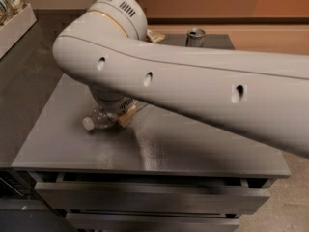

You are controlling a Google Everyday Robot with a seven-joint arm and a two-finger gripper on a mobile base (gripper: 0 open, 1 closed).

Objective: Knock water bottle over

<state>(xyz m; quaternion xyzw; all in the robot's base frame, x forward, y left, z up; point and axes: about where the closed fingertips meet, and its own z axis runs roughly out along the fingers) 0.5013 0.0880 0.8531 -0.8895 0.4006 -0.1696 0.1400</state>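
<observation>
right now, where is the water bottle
In the camera view the water bottle lies on its side on the left part of the grey cabinet top, white cap pointing left, just under the arm; the pincer sits at its right end.
</observation>
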